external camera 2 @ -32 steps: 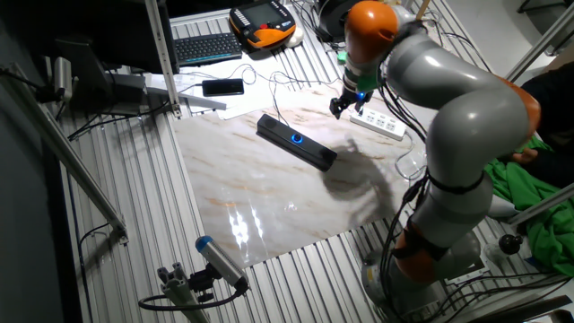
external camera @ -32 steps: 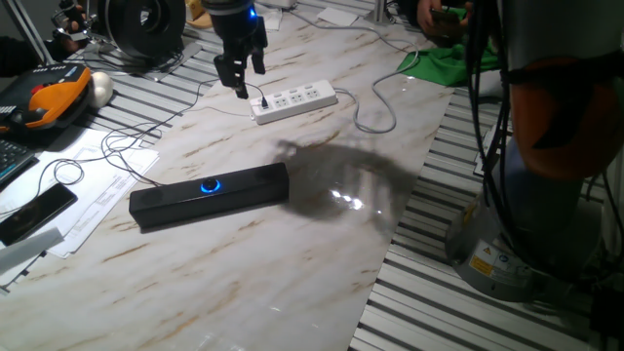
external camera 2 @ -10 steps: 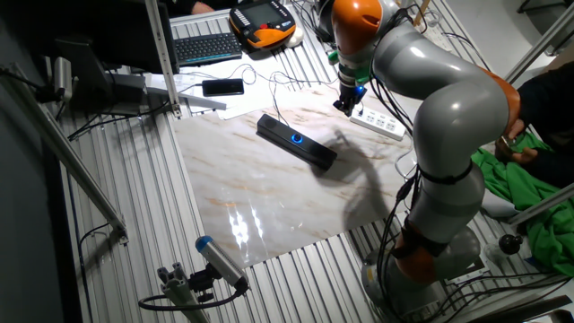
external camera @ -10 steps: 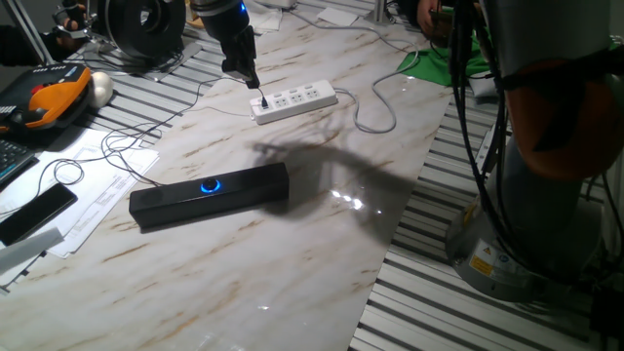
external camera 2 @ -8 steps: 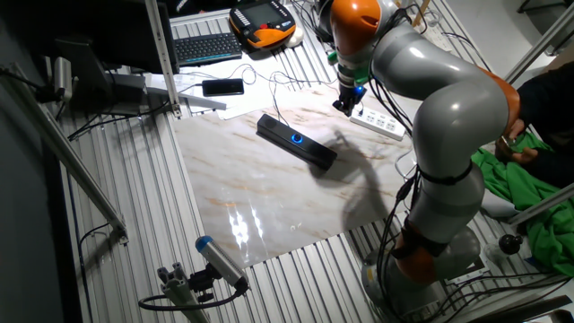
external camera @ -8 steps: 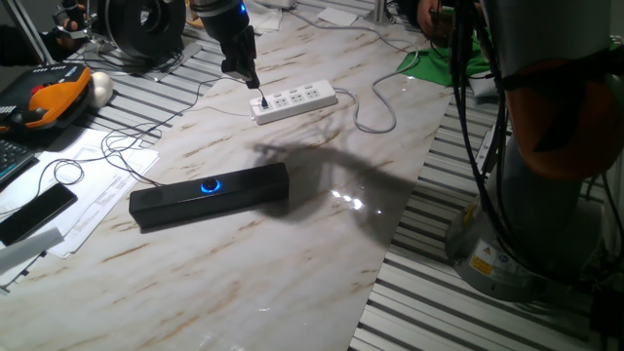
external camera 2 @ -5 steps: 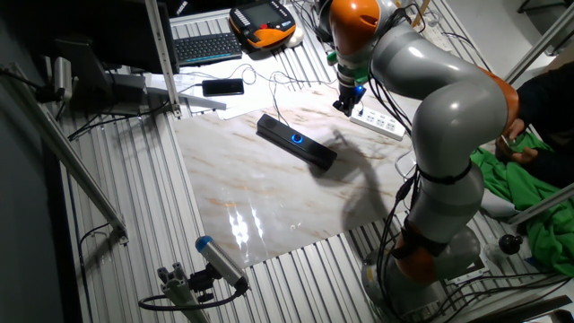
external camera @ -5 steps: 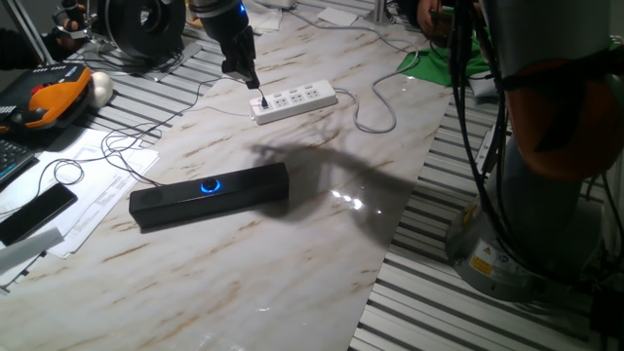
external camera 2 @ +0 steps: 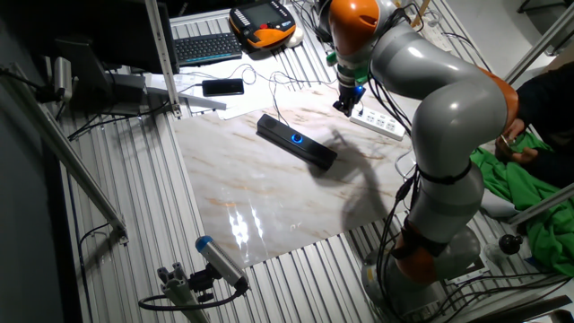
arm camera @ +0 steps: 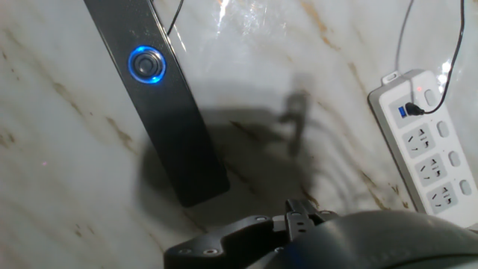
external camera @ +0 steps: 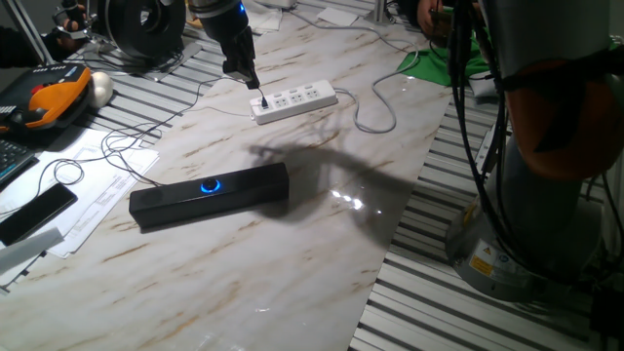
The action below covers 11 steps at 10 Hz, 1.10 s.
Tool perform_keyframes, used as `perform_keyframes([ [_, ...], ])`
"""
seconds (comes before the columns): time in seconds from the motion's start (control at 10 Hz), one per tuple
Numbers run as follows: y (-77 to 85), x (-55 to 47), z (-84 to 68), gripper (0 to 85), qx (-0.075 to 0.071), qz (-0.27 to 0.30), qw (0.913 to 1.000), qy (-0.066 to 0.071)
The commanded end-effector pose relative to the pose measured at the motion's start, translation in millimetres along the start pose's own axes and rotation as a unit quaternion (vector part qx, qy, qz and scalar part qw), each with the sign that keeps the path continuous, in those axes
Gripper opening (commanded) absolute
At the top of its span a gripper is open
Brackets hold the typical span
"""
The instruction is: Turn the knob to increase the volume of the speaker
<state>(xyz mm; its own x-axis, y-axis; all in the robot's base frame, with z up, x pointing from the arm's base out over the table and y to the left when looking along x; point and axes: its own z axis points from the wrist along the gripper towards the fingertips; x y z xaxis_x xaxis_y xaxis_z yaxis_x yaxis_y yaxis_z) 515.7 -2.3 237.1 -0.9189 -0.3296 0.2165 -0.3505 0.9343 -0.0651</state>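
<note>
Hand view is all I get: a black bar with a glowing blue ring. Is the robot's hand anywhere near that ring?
Observer: No. The gripper hangs over the plug end of the white power strip, well apart from the knob.
Operator: What lies past the end of the bar that I can't see?
Observer: Beyond that end of the speaker are paper sheets, with a flat black device at their edge.

One fixed view sits low and near the table (external camera: 322, 244), looking along its marble top. The other fixed view hangs high and farther off, looking down. The hand view looks straight down, close. All three share the speaker (external camera: 209, 194) (external camera 2: 296, 141) (arm camera: 160, 97).
</note>
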Motion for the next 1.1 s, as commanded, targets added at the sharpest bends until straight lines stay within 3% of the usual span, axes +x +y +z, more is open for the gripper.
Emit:
perform_keyframes([
  [0.0,0.1,0.0,0.0,0.0,0.0,0.0,1.0,0.0],
  [0.3,1.1,-0.1,0.1,0.0,0.005,-0.015,0.9999,0.006],
  [0.8,1.1,-0.1,0.1,0.0,0.002,0.011,0.9999,0.002],
  [0.9,1.1,-0.1,0.1,0.0,-0.012,0.036,0.9991,-0.022],
  [1.0,1.1,-0.1,0.1,0.0,-0.011,0.061,0.9971,-0.044],
])
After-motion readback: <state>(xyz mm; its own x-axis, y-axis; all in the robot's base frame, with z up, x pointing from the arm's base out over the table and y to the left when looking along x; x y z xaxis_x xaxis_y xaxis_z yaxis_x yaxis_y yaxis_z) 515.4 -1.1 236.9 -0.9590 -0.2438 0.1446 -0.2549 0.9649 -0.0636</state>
